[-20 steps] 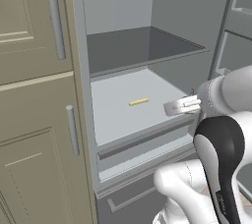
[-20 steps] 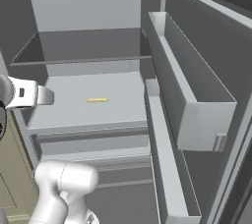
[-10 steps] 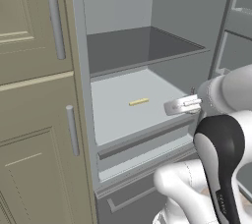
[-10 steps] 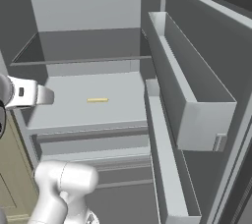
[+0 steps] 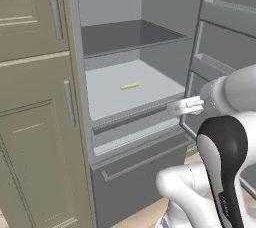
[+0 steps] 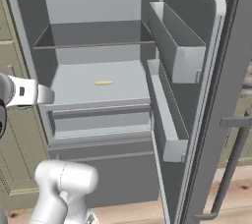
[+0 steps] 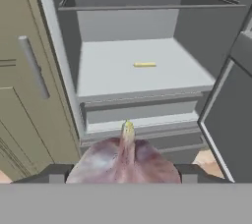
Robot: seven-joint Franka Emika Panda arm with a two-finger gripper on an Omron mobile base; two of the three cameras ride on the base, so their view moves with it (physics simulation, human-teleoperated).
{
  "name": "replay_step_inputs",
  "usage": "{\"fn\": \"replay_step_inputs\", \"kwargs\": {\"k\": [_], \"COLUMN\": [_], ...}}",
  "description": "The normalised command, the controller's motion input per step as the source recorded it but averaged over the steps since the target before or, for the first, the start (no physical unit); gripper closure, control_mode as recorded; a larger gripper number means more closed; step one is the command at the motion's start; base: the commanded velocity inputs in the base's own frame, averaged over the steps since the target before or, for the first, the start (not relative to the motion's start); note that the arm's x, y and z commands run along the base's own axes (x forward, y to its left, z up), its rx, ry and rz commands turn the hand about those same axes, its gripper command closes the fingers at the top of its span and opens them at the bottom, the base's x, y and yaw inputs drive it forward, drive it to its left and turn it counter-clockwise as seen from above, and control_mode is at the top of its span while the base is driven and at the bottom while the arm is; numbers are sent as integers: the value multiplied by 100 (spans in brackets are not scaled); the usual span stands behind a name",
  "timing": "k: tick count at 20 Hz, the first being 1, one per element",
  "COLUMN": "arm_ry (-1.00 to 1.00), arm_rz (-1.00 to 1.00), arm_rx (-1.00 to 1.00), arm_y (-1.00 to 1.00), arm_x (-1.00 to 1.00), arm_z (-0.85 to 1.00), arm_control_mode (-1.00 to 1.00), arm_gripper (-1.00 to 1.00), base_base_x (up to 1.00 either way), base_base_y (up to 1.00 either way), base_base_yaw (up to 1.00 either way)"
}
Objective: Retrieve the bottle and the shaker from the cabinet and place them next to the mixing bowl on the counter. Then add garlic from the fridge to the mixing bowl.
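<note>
Garlic (image 7: pixel 125 161) sits right at the bottom of my hand view, a pale mauve-white bulb with its yellowish stem tip pointing up, pressed close against the camera between where the finger tips belong. From that I read my hand (image 7: pixel 126 171) as closed partway around the garlic, jaws neither wide nor pinched tight; the bulb hides the pads themselves, so I cannot see the contact.

In the left base view my hand (image 5: pixel 184 106) hangs in front of the fridge (image 5: pixel 145 17), just outside the front right corner of the pale lower shelf (image 5: pixel 150 89). In the right base view the wrist (image 6: pixel 27 92) comes in from the left edge, level with that same shelf's front lip.

Against the pictures from a second ago and half a second ago I find that my base has moved back from the fridge: the arm holds the same pose, but the fridge looks smaller and more of its door is in view.

A small yellow stick (image 6: pixel 104 82) lies flat near the middle of the lower shelf, where it lay before. The fridge door (image 6: pixel 211 95) stands open on the right with its bins (image 6: pixel 174 46). Beige cabinet doors (image 5: pixel 30 97) flank the fridge on the left.
</note>
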Motion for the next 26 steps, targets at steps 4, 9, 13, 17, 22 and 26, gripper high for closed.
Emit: {"fn": "replay_step_inputs", "kwargs": {"k": [4, 9, 13, 17, 22, 26], "arm_ry": [0, 0, 0, 0, 0, 0], "arm_rz": [0, 0, 0, 0, 0, 0], "arm_rx": [0, 0, 0, 0, 0, 0], "arm_y": [0, 0, 0, 0, 0, 0], "arm_x": [0, 0, 0, 0, 0, 0], "arm_z": [0, 0, 0, 0, 0, 0], "arm_control_mode": [100, 100, 100, 100, 100, 100], "arm_gripper": [100, 100, 100, 100, 100, 100], "base_base_x": [-100, -100, -100, -100, -80, 14], "base_base_y": [10, 0, 0, -7, -31, -52], "base_base_yaw": [-22, -39, -44, -43, -43, -37]}}
